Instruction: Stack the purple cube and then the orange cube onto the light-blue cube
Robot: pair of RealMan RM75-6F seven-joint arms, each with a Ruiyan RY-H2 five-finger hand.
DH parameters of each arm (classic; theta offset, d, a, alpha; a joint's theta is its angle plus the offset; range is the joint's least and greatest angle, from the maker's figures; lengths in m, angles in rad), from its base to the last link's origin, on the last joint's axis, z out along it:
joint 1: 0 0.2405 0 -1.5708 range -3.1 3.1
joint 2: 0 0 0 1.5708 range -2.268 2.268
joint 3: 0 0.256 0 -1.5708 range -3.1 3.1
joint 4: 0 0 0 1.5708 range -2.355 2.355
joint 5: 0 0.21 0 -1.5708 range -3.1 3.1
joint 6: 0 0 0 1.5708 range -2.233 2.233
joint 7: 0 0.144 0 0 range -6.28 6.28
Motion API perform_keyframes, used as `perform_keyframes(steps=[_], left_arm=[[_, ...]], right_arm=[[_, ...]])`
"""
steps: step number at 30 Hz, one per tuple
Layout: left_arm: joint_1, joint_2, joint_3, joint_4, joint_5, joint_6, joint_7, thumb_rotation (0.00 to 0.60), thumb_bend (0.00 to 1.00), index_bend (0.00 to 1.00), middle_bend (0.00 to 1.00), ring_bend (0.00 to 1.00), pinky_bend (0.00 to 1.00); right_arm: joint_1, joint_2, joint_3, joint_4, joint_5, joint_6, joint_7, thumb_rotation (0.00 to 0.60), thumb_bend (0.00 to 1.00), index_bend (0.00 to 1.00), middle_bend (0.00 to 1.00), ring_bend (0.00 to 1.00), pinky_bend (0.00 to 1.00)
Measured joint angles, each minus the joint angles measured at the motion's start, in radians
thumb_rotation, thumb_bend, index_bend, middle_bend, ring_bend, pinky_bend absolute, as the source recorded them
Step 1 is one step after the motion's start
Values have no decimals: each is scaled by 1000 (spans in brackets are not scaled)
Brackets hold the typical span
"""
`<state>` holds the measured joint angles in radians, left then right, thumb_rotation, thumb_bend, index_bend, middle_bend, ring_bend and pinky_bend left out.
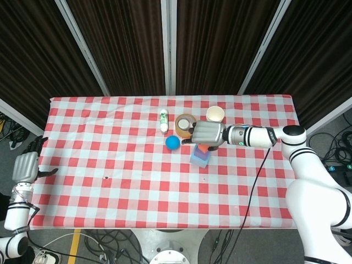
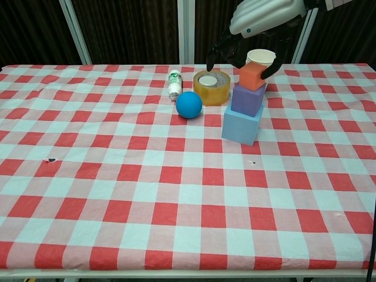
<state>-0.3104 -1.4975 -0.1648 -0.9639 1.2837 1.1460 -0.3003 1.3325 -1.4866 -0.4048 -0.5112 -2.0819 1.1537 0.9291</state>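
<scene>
Presently my right hand [image 2: 255, 26] gripped the orange cube [image 2: 253, 76], resting on the purple cube [image 2: 248, 98] atop the light-blue cube [image 2: 241, 126]; my left hand [image 1: 25, 165] lay spread, holding nothing.

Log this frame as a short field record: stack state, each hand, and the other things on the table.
stack: purple cube on light-blue cube, orange cube on top
right hand: over the stack, fingers around the orange cube; release not confirmed
left hand: off the table's left edge, holding nothing
other items: blue ball, tape roll, paper cup, small bottle
surface: checked tablecloth
</scene>
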Motion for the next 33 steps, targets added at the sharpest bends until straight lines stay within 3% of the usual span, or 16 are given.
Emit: perform_keyframes(steps=[6, 15, 24, 30, 33], left_arm=[[1, -1, 0, 3, 1, 1, -3, 600, 106, 173, 174, 127, 254], [0, -1, -1, 5, 3, 0, -5, 600, 106, 173, 174, 127, 254], [1, 2, 1, -11, 13, 16, 4, 600, 106, 173, 174, 127, 254], [2, 11, -1, -33, 20, 33, 10, 600, 105, 173, 174, 127, 254], [2, 19, 1, -49, 29, 43, 13, 600, 106, 173, 174, 127, 254]], right_arm=[[3, -13, -7, 22, 3, 0, 10, 600, 171, 170, 470, 256, 336], [5, -13, -12, 42, 7, 26, 25, 600, 1, 68, 362, 219, 336], [1, 38, -6, 11, 13, 84, -16, 600, 0, 0, 303, 189, 337], [-32, 117, 77, -93, 113, 118, -91, 600, 13, 0, 277, 158, 339], [-74, 170, 131, -200, 198, 124, -144, 600, 141, 7, 269, 147, 341]])
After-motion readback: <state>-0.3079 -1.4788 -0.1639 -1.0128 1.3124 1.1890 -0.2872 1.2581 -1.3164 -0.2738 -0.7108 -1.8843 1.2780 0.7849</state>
